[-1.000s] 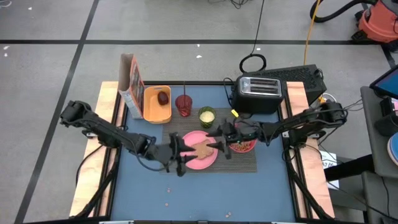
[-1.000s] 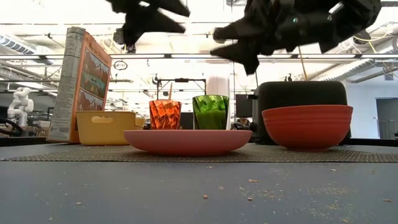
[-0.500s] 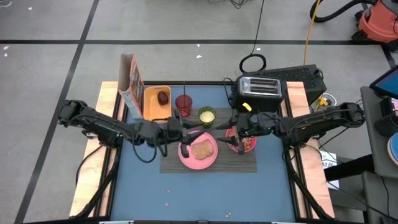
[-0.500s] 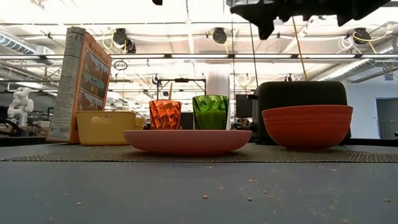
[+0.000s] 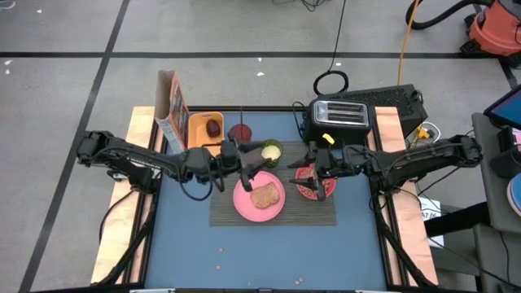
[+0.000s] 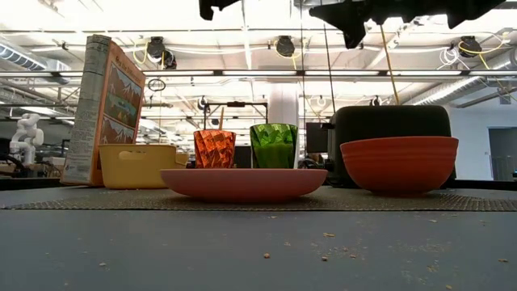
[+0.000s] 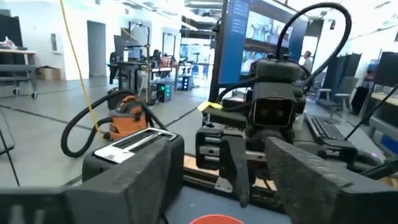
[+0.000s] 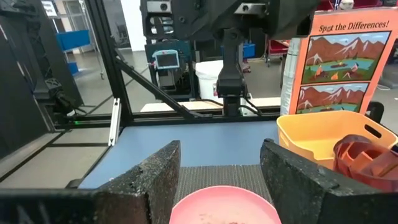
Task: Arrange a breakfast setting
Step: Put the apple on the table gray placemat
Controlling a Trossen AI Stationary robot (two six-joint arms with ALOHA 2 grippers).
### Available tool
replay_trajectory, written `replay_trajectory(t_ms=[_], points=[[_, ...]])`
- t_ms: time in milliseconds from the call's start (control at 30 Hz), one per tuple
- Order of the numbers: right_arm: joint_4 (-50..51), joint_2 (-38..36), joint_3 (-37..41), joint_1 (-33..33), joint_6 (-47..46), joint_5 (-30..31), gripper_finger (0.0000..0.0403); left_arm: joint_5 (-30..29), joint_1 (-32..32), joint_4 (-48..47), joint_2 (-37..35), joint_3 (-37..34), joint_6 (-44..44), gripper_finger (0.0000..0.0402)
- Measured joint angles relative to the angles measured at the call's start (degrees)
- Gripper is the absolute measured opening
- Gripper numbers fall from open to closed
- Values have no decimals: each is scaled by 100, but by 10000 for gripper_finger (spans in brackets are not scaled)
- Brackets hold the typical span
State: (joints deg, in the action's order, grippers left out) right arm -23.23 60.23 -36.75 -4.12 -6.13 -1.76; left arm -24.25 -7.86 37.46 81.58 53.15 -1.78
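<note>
From above, the left gripper (image 5: 247,159) hangs with its fingers spread and nothing between them; the plate (image 5: 260,198) with the toast (image 5: 263,195) lies just below and ahead of it on the placemat (image 5: 273,213), and the red tumbler (image 5: 241,133) and green cup (image 5: 271,150) stand close beside it. A careless sweep could, I judge, tip either cup. The right gripper (image 5: 310,172) hovers over the bowl (image 5: 316,185), part-open and empty; dropping too fast could knock the rim. The fruit (image 5: 213,127) sits in the yellow tub (image 5: 205,136), behind the left gripper.

At table height, both arms are well above the dishes; the bowl (image 6: 399,164) stands just beside the plate (image 6: 244,183).

The left wrist view shows wide, empty fingers (image 7: 130,180) facing the other arm and the toaster (image 7: 134,149); the arms could collide if both reach in.

The right wrist view shows spread fingers (image 8: 155,171) with the plate (image 8: 224,205) below.
</note>
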Motion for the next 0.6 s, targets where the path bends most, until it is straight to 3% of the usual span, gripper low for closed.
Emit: replay_trajectory(t_ms=[167,300,467,600], points=[[41,0,0,0,0,0,212,4,144,-35,0,14,-142,323],[42,0,0,0,0,1,212,23,214,-669,2,445,-201,330],[44,0,0,0,0,2,212,48,329,-3471,63,1903,199,331],[43,0,0,0,0,2,212,22,637,-5311,69,2882,-61,331]])
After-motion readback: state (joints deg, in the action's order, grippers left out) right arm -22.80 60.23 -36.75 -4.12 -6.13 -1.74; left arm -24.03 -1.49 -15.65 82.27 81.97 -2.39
